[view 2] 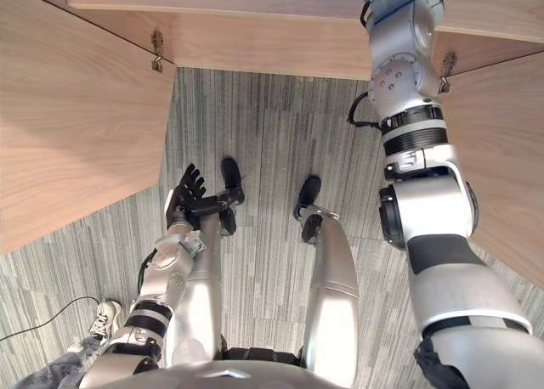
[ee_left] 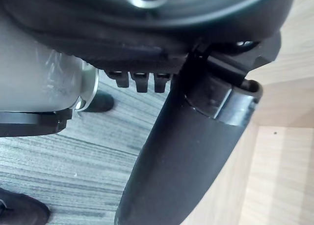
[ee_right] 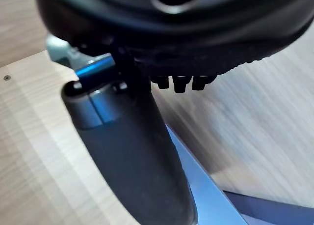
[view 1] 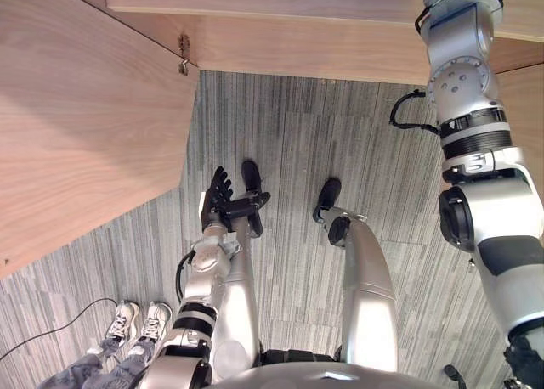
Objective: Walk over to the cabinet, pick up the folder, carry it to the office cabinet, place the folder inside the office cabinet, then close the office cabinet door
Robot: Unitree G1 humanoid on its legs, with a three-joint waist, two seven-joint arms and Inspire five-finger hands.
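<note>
One thing escapes us: the right arm rises into the cabinet (view 1: 323, 49) and is cut off at the top edge of the head views, but the right hand (ee_right: 132, 151) grips nothing. Beside its thumb a blue folder (ee_right: 208, 198) lies on pale wood, partly hidden. The left hand (view 1: 223, 200) hangs low over the grey carpet (view 1: 289, 134), fingers straight, holding nothing. An open door (view 1: 85, 109) juts out on the left, with a person's shoes (view 1: 136, 321) near it.
</note>
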